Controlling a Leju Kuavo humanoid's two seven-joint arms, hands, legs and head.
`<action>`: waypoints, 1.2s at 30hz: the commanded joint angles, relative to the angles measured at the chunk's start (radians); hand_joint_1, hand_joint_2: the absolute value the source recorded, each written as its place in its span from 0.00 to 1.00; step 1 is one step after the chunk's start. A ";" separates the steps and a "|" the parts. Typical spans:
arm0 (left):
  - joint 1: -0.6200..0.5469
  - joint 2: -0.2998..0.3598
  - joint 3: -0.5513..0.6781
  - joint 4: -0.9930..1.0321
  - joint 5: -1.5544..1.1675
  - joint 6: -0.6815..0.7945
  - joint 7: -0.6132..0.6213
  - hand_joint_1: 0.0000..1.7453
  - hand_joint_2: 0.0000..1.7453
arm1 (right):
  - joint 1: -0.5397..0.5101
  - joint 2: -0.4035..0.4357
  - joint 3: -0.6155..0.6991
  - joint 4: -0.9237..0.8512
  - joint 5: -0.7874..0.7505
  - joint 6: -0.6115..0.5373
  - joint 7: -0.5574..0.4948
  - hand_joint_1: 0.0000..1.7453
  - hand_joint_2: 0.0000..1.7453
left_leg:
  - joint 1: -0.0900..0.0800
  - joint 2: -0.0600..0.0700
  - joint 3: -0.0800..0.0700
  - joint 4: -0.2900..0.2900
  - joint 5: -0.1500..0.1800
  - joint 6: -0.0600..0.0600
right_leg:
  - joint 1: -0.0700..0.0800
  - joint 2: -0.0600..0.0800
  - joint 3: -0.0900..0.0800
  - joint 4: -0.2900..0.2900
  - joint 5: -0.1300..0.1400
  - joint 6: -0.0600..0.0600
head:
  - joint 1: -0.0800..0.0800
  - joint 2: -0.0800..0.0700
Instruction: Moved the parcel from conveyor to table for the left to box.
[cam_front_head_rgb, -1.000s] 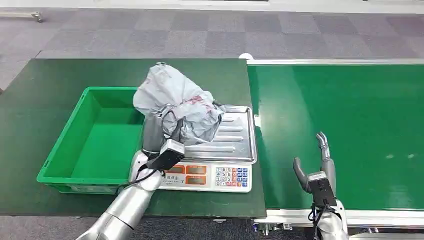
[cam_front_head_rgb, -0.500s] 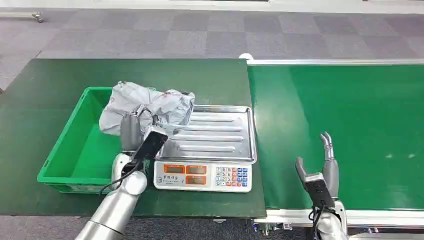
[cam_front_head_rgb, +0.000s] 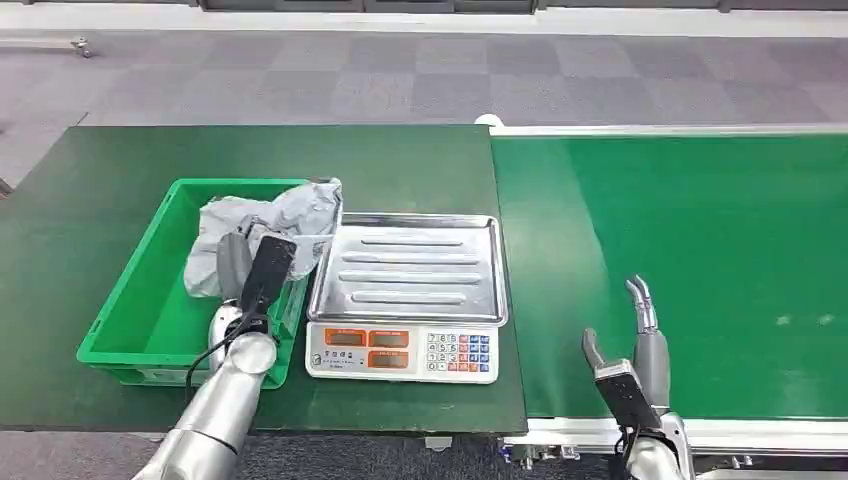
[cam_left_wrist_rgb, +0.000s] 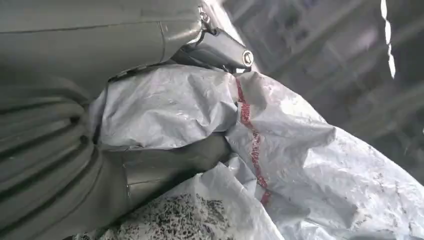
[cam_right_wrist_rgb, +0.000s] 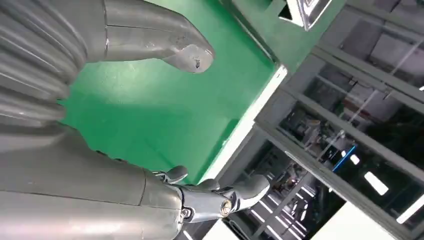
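The parcel (cam_front_head_rgb: 275, 222) is a crumpled grey plastic bag with red print. It lies over the right part of the green box (cam_front_head_rgb: 130, 290), leaning on the box's right wall. My left hand (cam_front_head_rgb: 240, 265) grips it from the near side. In the left wrist view the thumb and fingers (cam_left_wrist_rgb: 170, 160) press into the grey bag (cam_left_wrist_rgb: 300, 160). My right hand (cam_front_head_rgb: 635, 345) hovers low over the near edge of the green conveyor belt (cam_front_head_rgb: 700, 250), fingers apart and holding nothing; the right wrist view shows its thumb (cam_right_wrist_rgb: 165, 47) over the belt.
A weighing scale with a bare steel tray (cam_front_head_rgb: 410, 265) and a keypad front (cam_front_head_rgb: 400, 350) stands between the box and the conveyor. The dark green table (cam_front_head_rgb: 420, 160) extends behind them. Grey carpet lies beyond.
My left hand has carried the parcel leftward off the scale tray and lowered it into the green box. The right hand stayed low by the belt edge. The camera tipped slightly.
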 joint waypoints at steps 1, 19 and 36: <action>0.057 0.015 0.115 0.002 0.000 0.088 -0.030 1.00 1.00 | 0.002 0.042 -0.013 -0.008 0.015 0.017 0.010 0.00 1.00 | 0.000 0.003 -0.001 -0.004 0.003 -0.001 | 0.000 0.003 -0.003 -0.002 0.004 -0.003 | 0.000 0.000; 0.024 0.002 0.069 0.016 -0.214 0.070 0.047 0.00 1.00 | -0.041 0.054 -0.024 0.028 0.047 0.045 -0.001 0.00 1.00 | 0.001 0.000 0.000 -0.005 0.014 -0.006 | 0.002 0.000 -0.009 0.000 0.008 -0.010 | 0.000 0.000; 0.159 -0.044 0.005 -0.369 0.351 -0.054 -0.448 0.00 1.00 | -0.069 -0.029 0.077 0.059 -0.056 -0.044 -0.020 0.00 1.00 | 0.001 -0.001 0.000 -0.005 0.012 -0.005 | 0.001 0.001 -0.010 -0.002 0.005 -0.007 | 0.000 0.000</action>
